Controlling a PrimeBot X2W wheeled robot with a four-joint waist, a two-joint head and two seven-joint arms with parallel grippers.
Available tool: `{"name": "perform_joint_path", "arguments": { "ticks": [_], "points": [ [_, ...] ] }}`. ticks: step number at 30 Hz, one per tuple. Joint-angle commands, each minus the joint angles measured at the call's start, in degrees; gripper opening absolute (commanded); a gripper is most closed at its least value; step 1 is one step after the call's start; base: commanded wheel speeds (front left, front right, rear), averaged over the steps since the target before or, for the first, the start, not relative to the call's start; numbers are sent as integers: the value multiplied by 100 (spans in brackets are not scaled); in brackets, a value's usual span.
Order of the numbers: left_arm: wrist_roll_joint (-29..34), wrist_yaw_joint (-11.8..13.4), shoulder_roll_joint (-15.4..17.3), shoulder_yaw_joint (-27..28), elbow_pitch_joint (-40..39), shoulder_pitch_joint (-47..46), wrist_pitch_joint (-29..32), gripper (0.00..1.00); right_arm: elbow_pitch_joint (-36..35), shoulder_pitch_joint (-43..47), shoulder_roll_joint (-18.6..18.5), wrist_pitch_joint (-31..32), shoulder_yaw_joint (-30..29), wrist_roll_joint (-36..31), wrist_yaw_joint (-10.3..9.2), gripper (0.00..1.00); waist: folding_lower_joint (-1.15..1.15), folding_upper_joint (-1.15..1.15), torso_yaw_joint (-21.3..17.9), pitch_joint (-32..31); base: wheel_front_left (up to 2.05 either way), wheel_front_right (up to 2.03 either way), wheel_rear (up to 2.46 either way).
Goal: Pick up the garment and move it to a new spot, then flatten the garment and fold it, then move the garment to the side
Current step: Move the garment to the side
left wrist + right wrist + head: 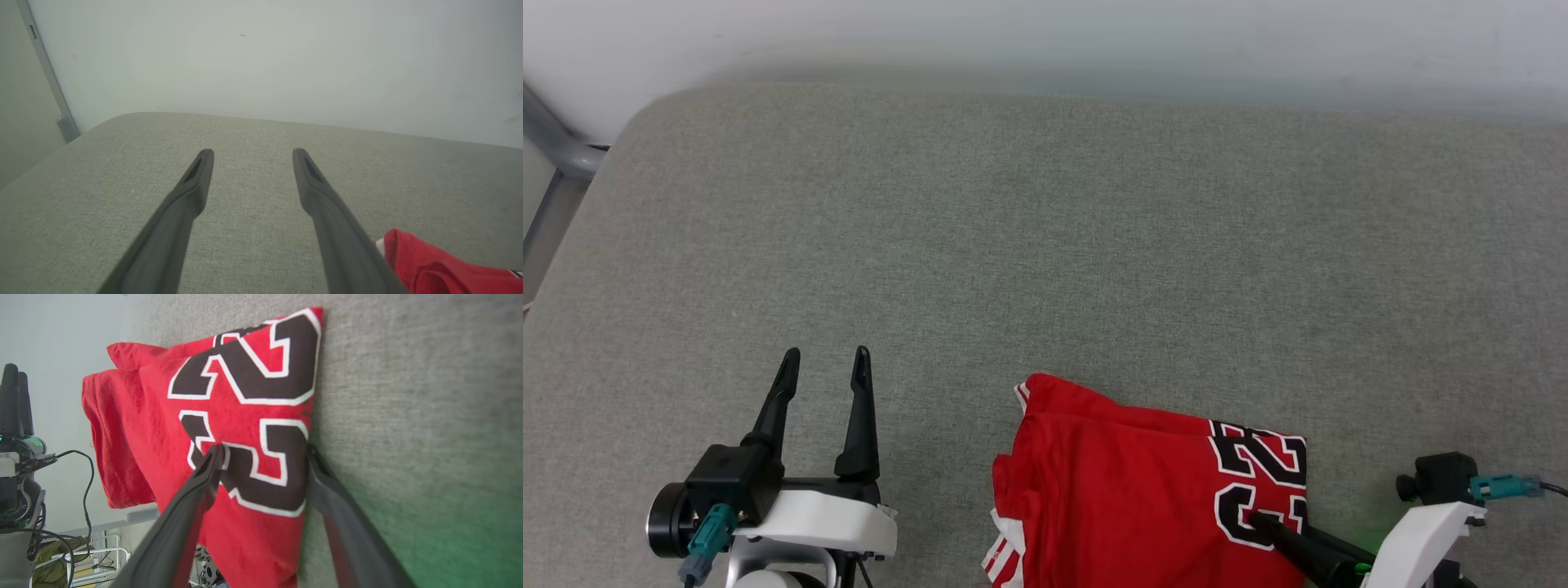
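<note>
The garment (1111, 482), bright red with black white-outlined lettering, lies folded near the front edge of the grey padded table (1045, 204). Striped trim shows at its lower left corner. My right gripper (1278, 523) reaches in from the lower right, open. In the right wrist view the right gripper (264, 451) straddles the garment (155, 416): one finger rests on the lettering, the other sits at the folded edge beside the table surface. My left gripper (826, 355) stands open and empty to the left of the garment. A corner of the garment (433, 269) shows beside the left gripper (253, 153).
A pale wall runs behind the table's far edge. A grey metal frame (556, 139) stands past the table's rounded far-left corner. Bare grey surface stretches across the whole far half of the table. Cables and a white rack (81, 555) show beyond the front edge.
</note>
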Motion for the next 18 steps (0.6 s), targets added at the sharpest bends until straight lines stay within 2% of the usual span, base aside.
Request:
{"name": "perform_joint_path", "arguments": {
  "ticks": [1, 4, 5, 6, 7, 8, 15, 18],
  "points": [
    [70, -51, -60, 69, 1, -67, -14, 100, 229, -65, -73, 51, 227, 107, -12, 100, -1, 0, 82, 94, 0, 0, 0],
    [138, -122, -129, 140, 36, -78, -14, 100, 392, -175, -184, 22, 499, 196, -14, 100, -1, 0, 92, 117, 0, 0, 0],
    [167, -146, -143, 154, 53, -79, -14, 100, 437, -212, -210, 4, 573, 222, -14, 87, -1, 0, 93, 114, 0, 0, 0],
    [167, -146, -143, 154, 53, -79, -14, 100, 437, -212, -210, 4, 573, 222, -14, 87, -1, 0, 93, 114, 0, 0, 0],
    [183, -168, -157, 171, 71, -81, -14, 100, 453, -270, -239, -34, 636, 231, -14, 28, -1, 0, 95, 104, 0, 0, 0],
    [207, -196, -171, 189, 88, -85, -14, 100, 446, -335, -267, -84, 692, 235, -14, 0, -1, 0, 93, 89, 0, 0, 0],
    [318, -322, -227, 320, 202, 57, -14, 100, 226, -595, -523, -453, 1050, 76, -8, 0, -1, 0, -19, -251, 0, 0, 0],
    [370, -345, -235, 373, 186, 131, -14, 100, 79, -674, -710, -579, 1226, -254, -8, 0, -1, 0, -183, -432, 0, 0, 0]
  ]
}}
